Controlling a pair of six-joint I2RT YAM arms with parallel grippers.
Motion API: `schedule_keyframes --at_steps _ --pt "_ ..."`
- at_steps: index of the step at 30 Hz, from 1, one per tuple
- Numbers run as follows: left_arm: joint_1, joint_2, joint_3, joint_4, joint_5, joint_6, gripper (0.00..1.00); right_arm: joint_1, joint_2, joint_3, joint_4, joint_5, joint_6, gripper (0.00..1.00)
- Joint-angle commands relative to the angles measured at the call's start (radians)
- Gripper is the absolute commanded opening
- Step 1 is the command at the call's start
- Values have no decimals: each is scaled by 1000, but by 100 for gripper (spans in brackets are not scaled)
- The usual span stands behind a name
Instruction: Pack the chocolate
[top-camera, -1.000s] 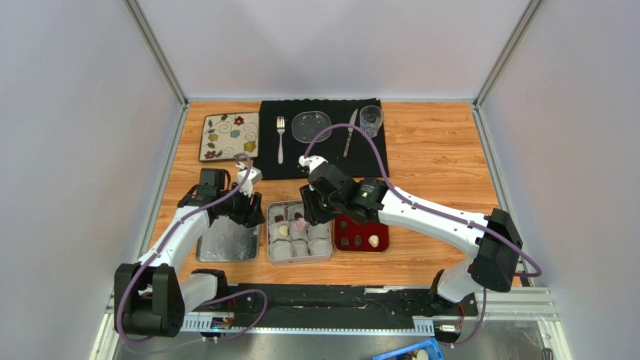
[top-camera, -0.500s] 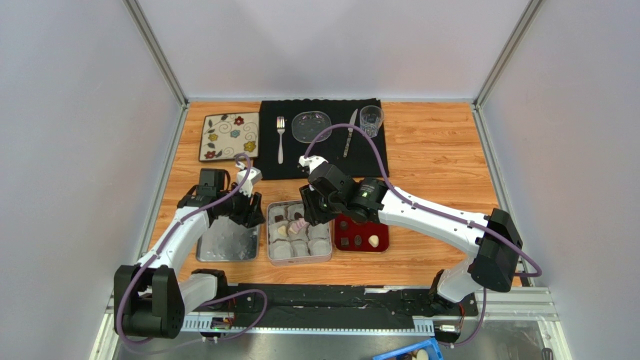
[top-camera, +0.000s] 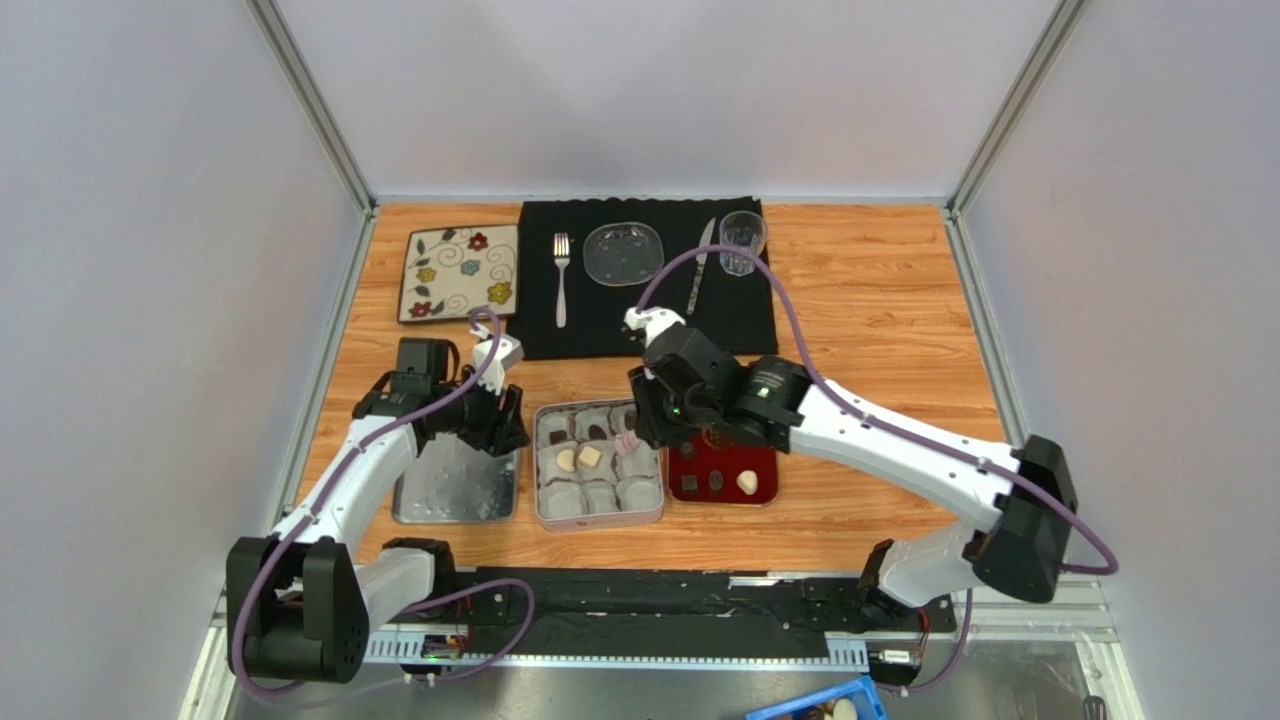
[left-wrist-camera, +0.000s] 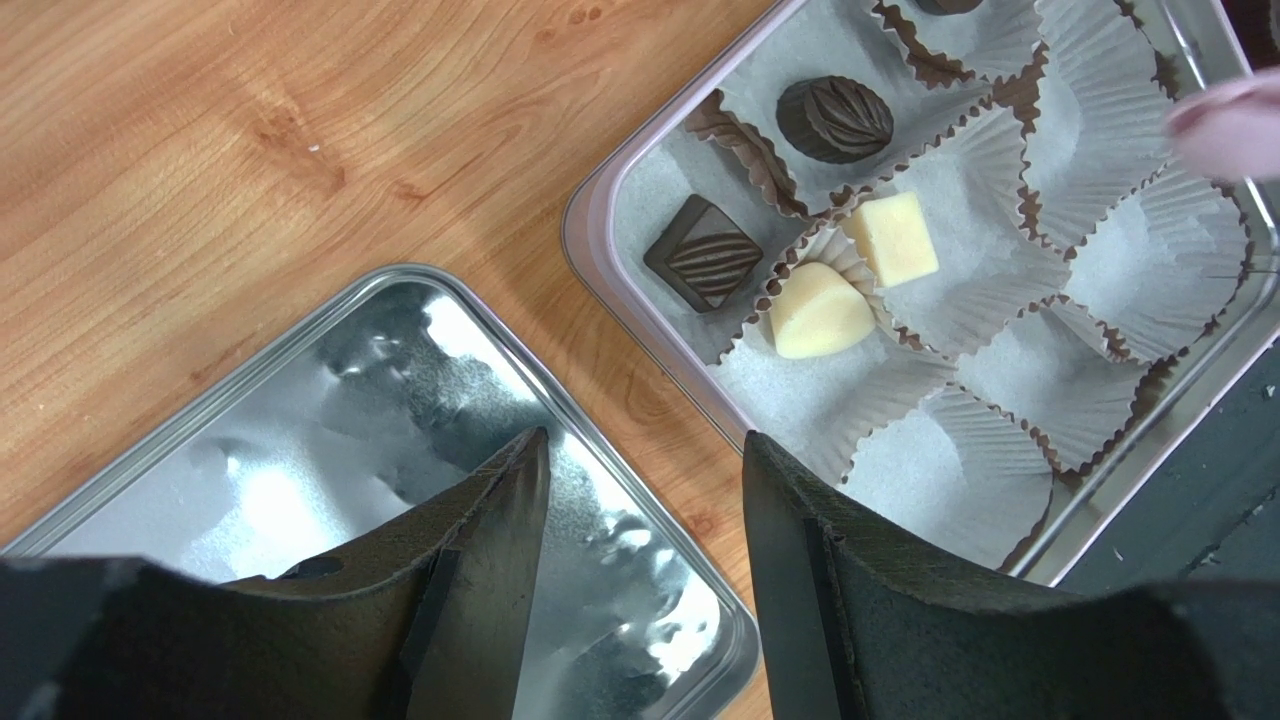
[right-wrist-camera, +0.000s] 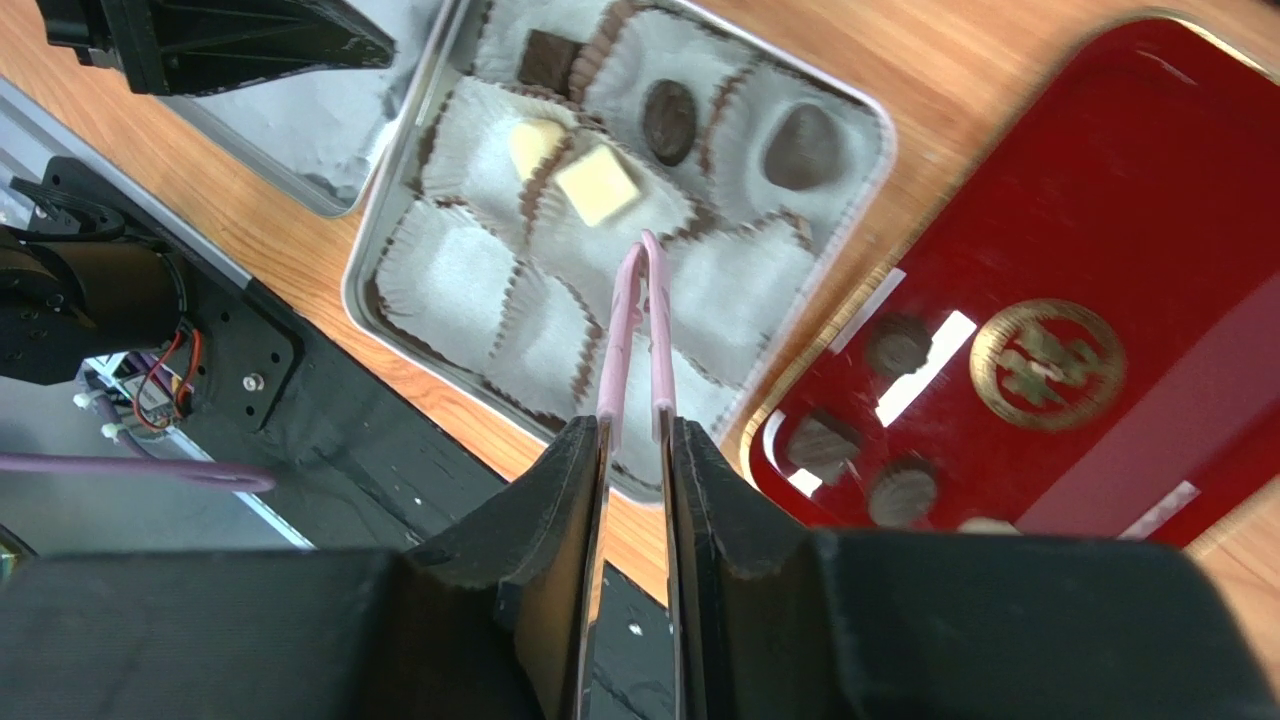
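Pink tweezers (right-wrist-camera: 631, 338) pinched in right hand (right-wrist-camera: 637, 443) above chocolate (right-wrist-camera: 597, 183) tin (left-wrist-camera: 577, 248), left hand (left-wrist-camera: 643, 480) spread, empty

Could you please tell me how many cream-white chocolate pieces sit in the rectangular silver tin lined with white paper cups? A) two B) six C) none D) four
A: the left wrist view shows just a rounded cream-white chocolate piece and a square cream-white one in the rectangular silver tin.
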Motion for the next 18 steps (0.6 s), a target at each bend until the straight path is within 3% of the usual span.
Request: schedule_keyframes --at_steps 1,12,18 --pt "9 -24 45 -13 15 20 59 -34 -171 -52 -78 68 12 23" --pt "10 -32 62 -31 35 15 59 -64 -469 -255 -279 160 138 24" --pt "10 -25 60 -36 48 14 59 -67 -536 -290 -385 227 225 29"
